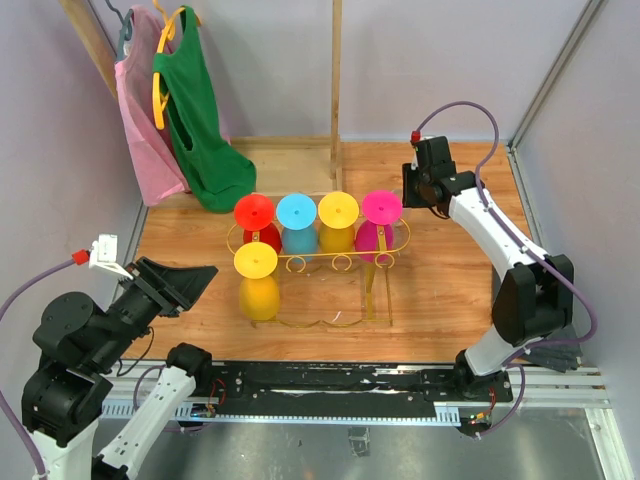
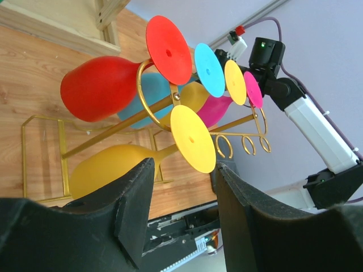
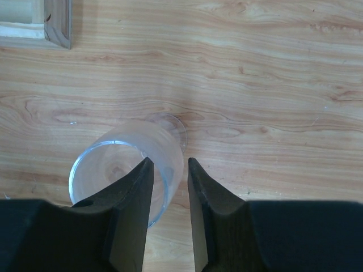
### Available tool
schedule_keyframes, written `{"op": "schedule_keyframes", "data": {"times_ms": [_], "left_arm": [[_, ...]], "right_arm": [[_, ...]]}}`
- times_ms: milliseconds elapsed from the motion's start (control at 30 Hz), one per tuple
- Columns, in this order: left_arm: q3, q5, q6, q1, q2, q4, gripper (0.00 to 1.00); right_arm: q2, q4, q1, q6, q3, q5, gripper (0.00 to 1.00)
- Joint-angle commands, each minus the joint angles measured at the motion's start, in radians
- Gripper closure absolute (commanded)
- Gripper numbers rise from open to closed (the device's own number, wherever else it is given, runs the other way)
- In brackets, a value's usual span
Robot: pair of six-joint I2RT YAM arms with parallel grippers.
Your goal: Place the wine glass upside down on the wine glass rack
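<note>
A clear wine glass [image 3: 122, 161] stands upright on the wooden table, seen from above in the right wrist view. My right gripper [image 3: 170, 161] straddles its rim, one finger [image 3: 133, 198] inside the bowl and the other outside, with a gap still showing. In the top view that gripper [image 1: 412, 195] hangs at the back right, beside the gold wine glass rack [image 1: 340, 262], and the clear glass is hidden there. My left gripper [image 1: 190, 285] is open and empty at the near left, its jaws [image 2: 183, 170] facing the rack [image 2: 244, 141].
The rack holds red [image 1: 254, 212], blue [image 1: 296, 212], yellow [image 1: 338, 210] and pink [image 1: 381, 207] glasses upside down, with another yellow one [image 1: 257, 262] in front. A wooden post [image 1: 336, 90] and frame stand behind. Pink and green clothes [image 1: 195, 110] hang at the back left.
</note>
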Motion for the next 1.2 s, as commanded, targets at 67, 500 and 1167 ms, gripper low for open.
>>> {"op": "schedule_keyframes", "data": {"times_ms": [67, 500, 1167], "left_arm": [[-0.011, -0.005, -0.004, -0.005, -0.015, 0.034, 0.48], [-0.027, -0.007, -0.012, -0.006, -0.019, 0.041, 0.48], [-0.061, -0.016, -0.033, -0.006, -0.045, 0.095, 0.48]], "right_arm": [[0.017, -0.01, -0.019, -0.015, 0.022, -0.016, 0.73], [-0.015, -0.01, -0.019, -0.013, 0.02, 0.0, 0.99], [-0.44, 0.21, 0.028, 0.004, -0.159, 0.301, 0.99]]}}
